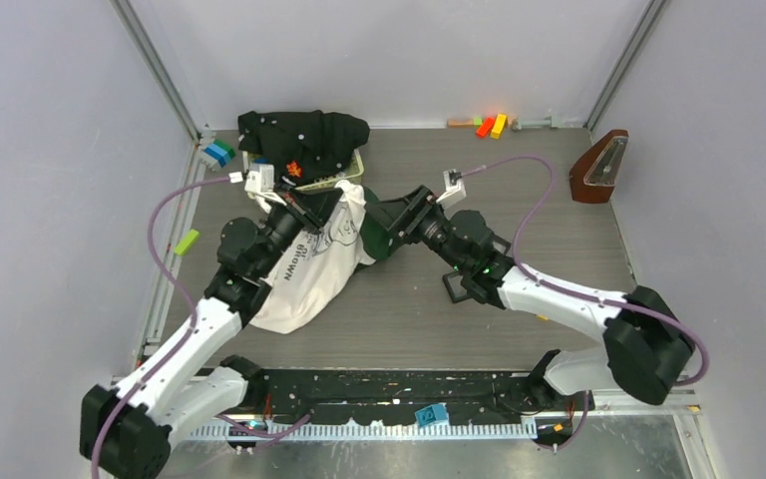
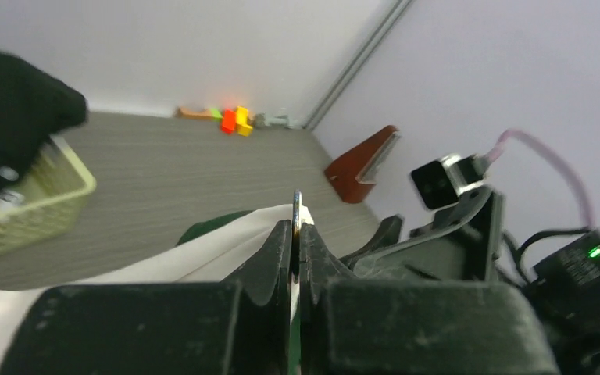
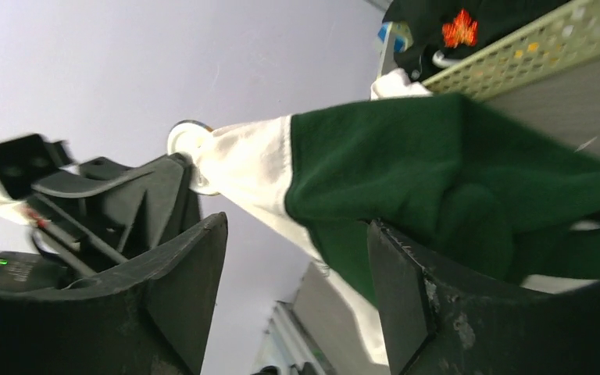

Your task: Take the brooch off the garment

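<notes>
At the far left of the tabletop (image 1: 549, 215), a blue-and-green block stack (image 1: 217, 153) sits by the wall and a lime-green block (image 1: 187, 241) lies nearer the arms. Just right of these, the left arm reaches forward over the garment (image 1: 304, 274), whose cream-white body lies crumpled across its forearm and down onto the tabletop. Behind it, a pale yellow basket (image 2: 43, 205) holds a black garment (image 1: 304, 135) that bears a small orange-red patch (image 1: 294, 168); this heap stands close behind the working spot. The left end effector (image 2: 298, 225) is pressed together, pinching the thin edge of the brooch (image 3: 180, 139), a round pale disc, at a raised peak of the cream cloth. From that peak the cloth stretches rightward into its dark green part, which lies in front of the fingers of the right end effector (image 3: 297, 225). Those fingers stand spread. The two end effectors face each other closely, with the garment between them and the right wrist's body crowding the left wrist's view. Under the right forearm lies a small black square box (image 1: 456, 287). Farther right, against the back wall, sit orange, red and yellow blocks (image 1: 489, 125), and a brown wedge-shaped object (image 1: 598, 167) stands near the right wall, well apart from the garment.
</notes>
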